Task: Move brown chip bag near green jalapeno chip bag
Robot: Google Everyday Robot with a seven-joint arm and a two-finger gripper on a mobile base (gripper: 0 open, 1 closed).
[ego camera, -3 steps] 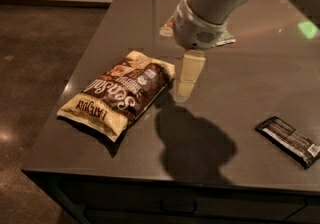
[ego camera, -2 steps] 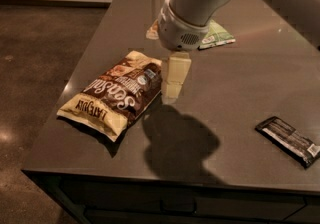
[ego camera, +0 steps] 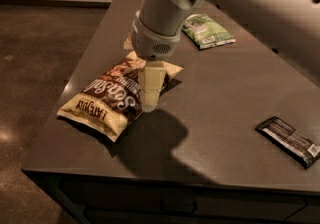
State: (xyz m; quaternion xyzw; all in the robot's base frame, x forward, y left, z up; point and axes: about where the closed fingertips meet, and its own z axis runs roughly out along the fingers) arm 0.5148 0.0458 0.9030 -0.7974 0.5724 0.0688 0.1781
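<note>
The brown chip bag lies on the left part of the dark table, puffy, with cream-yellow ends and white script. The green jalapeno chip bag lies flat at the back of the table, right of the arm. My gripper hangs from the grey wrist and points down over the right half of the brown bag. One pale finger shows in front of the bag, its tip at the bag's right edge.
A flat black wrapper lies at the right near the front edge. The dark table has its left edge close to the brown bag. The arm's shadow falls in front of the bag. Bare floor lies to the left.
My arm has moved left and toward the front, from beside the brown bag's right end to over the bag. The bags have not moved.
</note>
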